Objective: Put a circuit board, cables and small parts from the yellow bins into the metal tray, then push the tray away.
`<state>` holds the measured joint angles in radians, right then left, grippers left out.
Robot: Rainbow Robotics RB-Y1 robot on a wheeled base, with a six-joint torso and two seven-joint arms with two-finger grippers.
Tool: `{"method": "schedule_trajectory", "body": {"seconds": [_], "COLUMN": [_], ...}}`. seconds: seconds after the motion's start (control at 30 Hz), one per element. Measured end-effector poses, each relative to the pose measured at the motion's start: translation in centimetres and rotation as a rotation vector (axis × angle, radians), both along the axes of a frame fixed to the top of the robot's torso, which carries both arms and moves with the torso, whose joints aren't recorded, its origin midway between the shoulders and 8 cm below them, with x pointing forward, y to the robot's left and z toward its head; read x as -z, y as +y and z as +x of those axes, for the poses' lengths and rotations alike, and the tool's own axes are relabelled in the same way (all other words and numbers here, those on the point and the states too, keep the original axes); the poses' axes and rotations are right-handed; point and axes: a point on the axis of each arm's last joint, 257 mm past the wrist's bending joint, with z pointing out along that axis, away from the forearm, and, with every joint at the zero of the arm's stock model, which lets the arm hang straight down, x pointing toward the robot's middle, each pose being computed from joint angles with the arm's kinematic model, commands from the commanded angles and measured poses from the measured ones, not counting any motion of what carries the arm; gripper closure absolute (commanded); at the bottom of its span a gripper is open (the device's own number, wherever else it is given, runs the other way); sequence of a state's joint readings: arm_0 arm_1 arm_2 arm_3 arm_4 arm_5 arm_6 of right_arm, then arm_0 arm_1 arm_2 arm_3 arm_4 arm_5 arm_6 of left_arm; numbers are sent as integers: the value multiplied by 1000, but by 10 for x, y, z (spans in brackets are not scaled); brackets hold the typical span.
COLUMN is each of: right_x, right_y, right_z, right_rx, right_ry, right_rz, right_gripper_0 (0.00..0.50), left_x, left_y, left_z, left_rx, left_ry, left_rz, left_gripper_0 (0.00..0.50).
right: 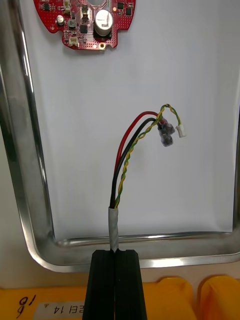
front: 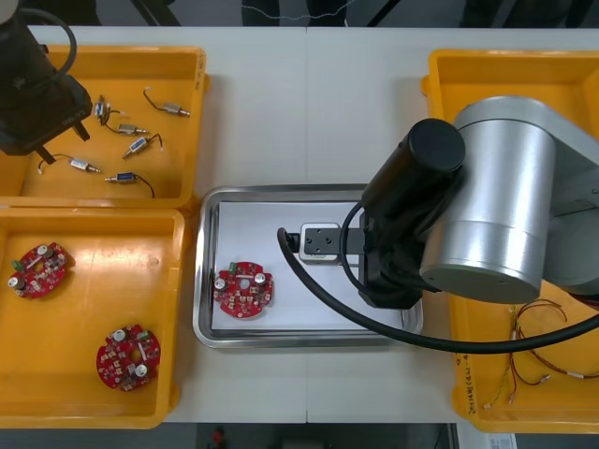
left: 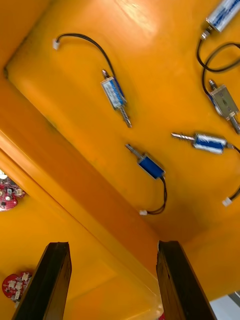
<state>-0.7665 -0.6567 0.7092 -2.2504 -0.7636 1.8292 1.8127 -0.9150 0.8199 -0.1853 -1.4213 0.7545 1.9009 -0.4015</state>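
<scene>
My right gripper (right: 114, 252) is shut on the taped end of a red and yellow cable (right: 131, 160), which also carries a black wire. The cable's free end with its small white plug hangs over the white inside of the metal tray (right: 30, 200). A round red circuit board (front: 243, 288) lies in the tray's left half and shows beyond the cable as the circuit board (right: 85, 22). In the front view the right arm (front: 487, 206) covers the tray's right side. My left gripper (left: 114, 280) stands open above the far left bin, near several small metal parts (left: 150, 165).
The far left yellow bin (front: 187, 112) holds small metal parts with black leads. In the near left bin (front: 94, 402) lie two more circuit boards (front: 128, 355). More red and yellow cables (front: 533, 365) lie in the near right bin. The left arm (front: 28, 94) hangs over the far left bin.
</scene>
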Motion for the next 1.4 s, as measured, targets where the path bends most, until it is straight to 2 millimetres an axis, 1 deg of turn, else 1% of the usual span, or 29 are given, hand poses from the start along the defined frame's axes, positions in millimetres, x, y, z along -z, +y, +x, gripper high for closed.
{"method": "schedule_trajectory", "body": {"seconds": [0.1,0.23,0.43,0.63,0.8,0.9,1.0,1.3,1.33,1.4], "right_x": [6,14,30,54,74,84,93,109,110,112], "right_y": [5,11,18,22,20,19,17,11,10,9], "right_z": [4,8,21,24,24,24,24,16,15,16], "right_rx": [2,7,-31,-36,-30,-30,-28,-18,-15,-9], "right_ry": [-8,1,-15,5,32,44,56,109,115,120], "right_rz": [-1,4,1,-1,-16,-22,-30,-46,-47,-50], "right_gripper_0": [500,500,500,500,500,500,500,500,497,474], "left_x": [0,-2,2,6,19,26,33,65,69,76], "left_y": [14,28,47,60,73,75,70,61,60,59], "left_z": [8,21,37,55,64,67,69,72,74,77], "left_rx": [-17,-19,-97,-142,-188,-200,-191,-157,-158,-165], "left_ry": [-18,-55,-82,-135,-160,-160,-157,-125,-127,-134], "left_rz": [-24,-56,-109,-134,-157,-165,-158,-100,-102,-111], "left_gripper_0": [0,0,0,0,0,0,0,0,0,0]}}
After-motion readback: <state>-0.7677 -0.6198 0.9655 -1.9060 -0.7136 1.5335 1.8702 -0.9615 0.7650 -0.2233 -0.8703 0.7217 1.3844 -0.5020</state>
